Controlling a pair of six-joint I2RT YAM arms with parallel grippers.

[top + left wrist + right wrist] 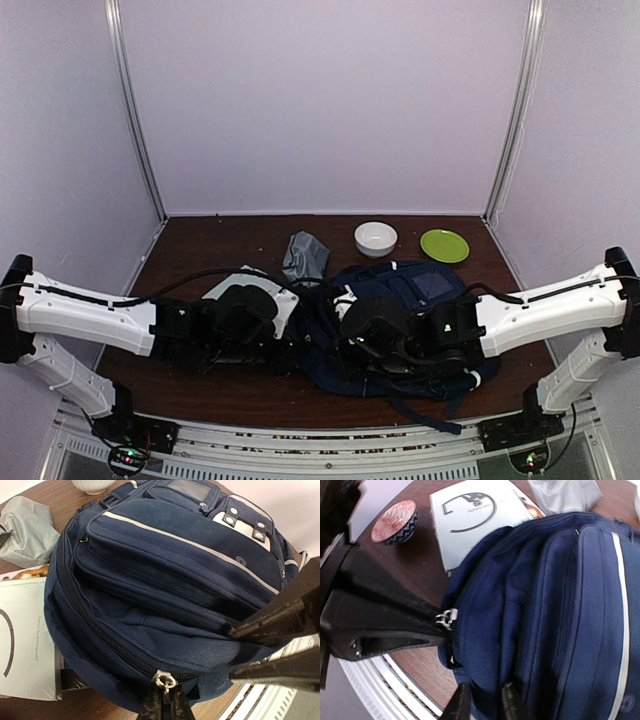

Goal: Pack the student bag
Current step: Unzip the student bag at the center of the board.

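- From above, my wrists cover both grippers and the bag's near half. The white book [25, 645] at the left is partly tucked under the bag, its cover cut off.
- The student bag [175, 580] lies front-up, right of centre on the brown table [200, 240]. It is navy fabric with a white stripe, a white buckle patch at the far end, and a zip track curving down its left side.
- My left gripper [165, 702] is pinched tight on the metal zipper pull [164, 681] at the bag's near edge.
- My right gripper [485, 706] is just beside it, fingers slightly apart and closing on a fold of the bag's fabric.
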